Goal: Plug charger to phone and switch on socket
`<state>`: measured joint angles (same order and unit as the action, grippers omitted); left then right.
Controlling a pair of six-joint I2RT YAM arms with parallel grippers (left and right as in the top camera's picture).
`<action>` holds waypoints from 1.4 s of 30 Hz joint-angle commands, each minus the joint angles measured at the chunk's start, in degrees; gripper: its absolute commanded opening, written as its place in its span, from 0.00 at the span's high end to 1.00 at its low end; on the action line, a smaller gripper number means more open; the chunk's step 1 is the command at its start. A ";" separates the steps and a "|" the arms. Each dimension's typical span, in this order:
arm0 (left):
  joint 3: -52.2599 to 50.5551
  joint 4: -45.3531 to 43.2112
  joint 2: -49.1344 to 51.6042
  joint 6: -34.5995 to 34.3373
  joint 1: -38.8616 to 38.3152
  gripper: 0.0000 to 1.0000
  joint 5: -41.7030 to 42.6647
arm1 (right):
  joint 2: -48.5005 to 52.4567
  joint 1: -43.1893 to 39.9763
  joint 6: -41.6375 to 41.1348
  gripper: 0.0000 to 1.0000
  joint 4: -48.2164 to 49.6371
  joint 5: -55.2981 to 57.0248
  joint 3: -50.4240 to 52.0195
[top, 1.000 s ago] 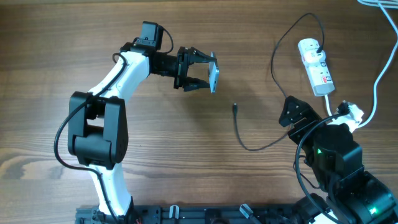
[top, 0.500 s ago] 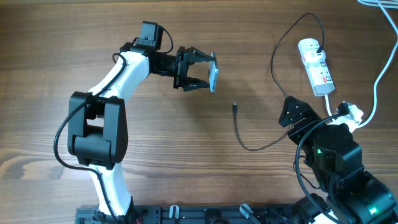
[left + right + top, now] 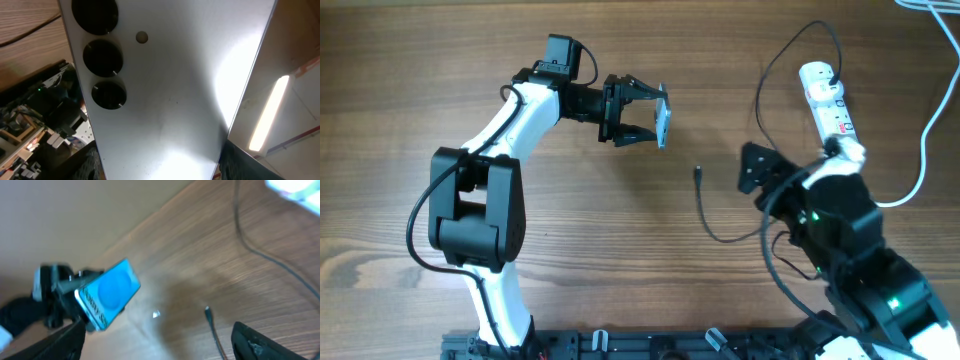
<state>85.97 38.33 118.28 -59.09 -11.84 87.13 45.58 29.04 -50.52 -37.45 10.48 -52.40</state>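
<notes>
The phone (image 3: 663,121) is held on edge above the table by my left gripper (image 3: 645,117), which is shut on it. The left wrist view shows its silver back (image 3: 170,90) with three lenses between the fingers (image 3: 160,167). In the right wrist view its turquoise screen (image 3: 112,292) faces the camera. The charger's black cable (image 3: 712,230) lies on the wood, its plug tip (image 3: 698,172) free; the tip also shows in the right wrist view (image 3: 207,311). My right gripper (image 3: 752,168) (image 3: 160,347) is open and empty, just right of the tip. The socket (image 3: 830,105) lies at the far right.
A thick white cord (image 3: 926,130) curves down the right edge of the table behind my right arm. The black cable loops up around the power strip's far end (image 3: 800,40). Bare wood lies between the phone and the plug tip.
My right arm has swung left, and its gripper is now closer to the plug tip. The left arm and the phone have not moved.
</notes>
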 commanded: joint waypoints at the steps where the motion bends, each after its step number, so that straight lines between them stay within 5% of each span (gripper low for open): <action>1: -0.20 -0.22 -2.38 -0.13 0.50 0.36 3.23 | 6.29 -0.24 7.82 0.09 -2.34 -6.10 -5.77; 14: -0.20 -0.22 -2.38 -0.15 0.50 0.36 3.21 | 35.93 2.75 21.73 0.08 -19.85 -8.02 -39.19; 34: -0.20 -0.22 -2.38 -1.42 0.50 0.36 3.21 | 48.72 11.26 13.03 0.14 -18.40 0.68 -39.82; 42: -0.20 -0.22 -2.38 -1.42 0.50 0.36 3.21 | 48.83 11.26 12.81 0.35 -16.02 2.93 -39.78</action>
<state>85.97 38.28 118.28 -60.36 -11.84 87.15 94.19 39.99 -37.30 -53.67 10.41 -91.02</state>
